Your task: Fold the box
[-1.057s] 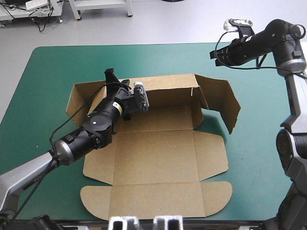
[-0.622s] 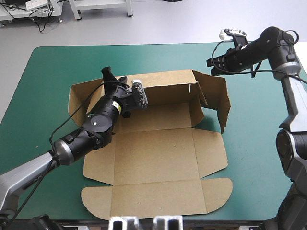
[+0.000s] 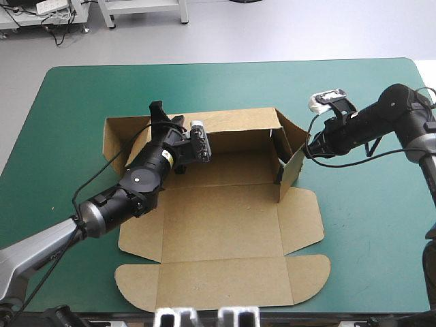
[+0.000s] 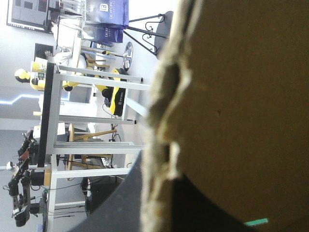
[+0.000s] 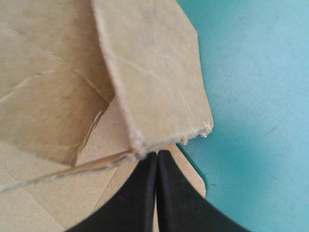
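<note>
The brown box [image 3: 225,231] lies as a cut sheet on the teal-green cover, with its back wall [image 3: 238,129] raised. My left gripper [image 3: 165,116] sits on that wall's top edge near its left end, shut on the box. In the left wrist view the board [image 4: 241,106] passes between the fingers, and one black finger [image 4: 120,208] shows beside its edge. My right gripper [image 3: 308,151] is shut, and its tip touches the outer face of the right side flap [image 3: 293,163], which stands folded inward. Up close, the joined fingertips [image 5: 156,157] meet the flap's [image 5: 154,72] lower edge.
The front panels and lid flaps [image 3: 225,283] lie flat toward the table's near edge. The left side flap [image 3: 116,139] stands partly raised beside my left arm. Bare teal-green cover [image 3: 368,231] stretches right of the box and behind it.
My right gripper came down from near the table's far right corner to the box and pushed the right side flap inward. The left gripper stayed on the back wall.
</note>
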Tool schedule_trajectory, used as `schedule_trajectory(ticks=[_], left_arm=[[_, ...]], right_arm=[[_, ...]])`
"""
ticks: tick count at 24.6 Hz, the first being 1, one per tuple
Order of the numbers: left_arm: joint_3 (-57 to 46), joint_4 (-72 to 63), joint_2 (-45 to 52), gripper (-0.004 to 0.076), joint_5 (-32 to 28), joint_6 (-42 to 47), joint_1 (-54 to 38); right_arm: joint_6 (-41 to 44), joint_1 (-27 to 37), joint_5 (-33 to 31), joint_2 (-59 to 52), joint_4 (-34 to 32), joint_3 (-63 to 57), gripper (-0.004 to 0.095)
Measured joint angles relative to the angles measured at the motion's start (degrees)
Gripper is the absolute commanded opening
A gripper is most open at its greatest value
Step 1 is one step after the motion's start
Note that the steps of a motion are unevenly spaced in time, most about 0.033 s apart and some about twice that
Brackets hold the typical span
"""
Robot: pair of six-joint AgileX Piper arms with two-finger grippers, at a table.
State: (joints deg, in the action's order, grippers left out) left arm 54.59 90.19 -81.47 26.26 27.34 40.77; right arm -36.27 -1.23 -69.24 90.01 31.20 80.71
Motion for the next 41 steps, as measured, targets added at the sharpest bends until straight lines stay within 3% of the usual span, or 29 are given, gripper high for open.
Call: schedule_trajectory(ticks=[8,17,23,28,31,35,41], left_arm=[[-4.0,6.9,0.5,-0.001,-0.2,6.7,0.0],[-4.4,9.1,0.5,-0.001,-0.1,8.0,0.0],[-4.4,9.2,0.5,-0.001,-0.1,8.2,0.0],[-4.4,9.3,0.5,-0.001,-0.1,8.2,0.0],[-4.4,9.3,0.5,-0.001,-0.1,8.3,0.0],[-4.4,10.0,0.5,-0.001,0.0,9.3,0.0],[-3.6,10.0,0.4,-0.001,0.0,11.4,-0.1]], right_arm=[[-12.3,0.0,6.8,-4.7,6.0,-9.4,-0.0024],[-16.9,0.0,2.9,-10.0,8.2,-9.2,-0.0024],[-7.6,0.0,7.9,-14.5,8.2,-1.0,-0.0024],[3.3,0.0,10.6,-8.7,4.5,7.3,-0.0025],[7.6,0.0,9.3,-1.5,2.9,11.8,-0.0024],[11.0,0.0,1.1,12.0,4.6,16.5,-0.0024],[9.9,0.0,-1.3,11.0,4.6,16.7,-0.0024]])
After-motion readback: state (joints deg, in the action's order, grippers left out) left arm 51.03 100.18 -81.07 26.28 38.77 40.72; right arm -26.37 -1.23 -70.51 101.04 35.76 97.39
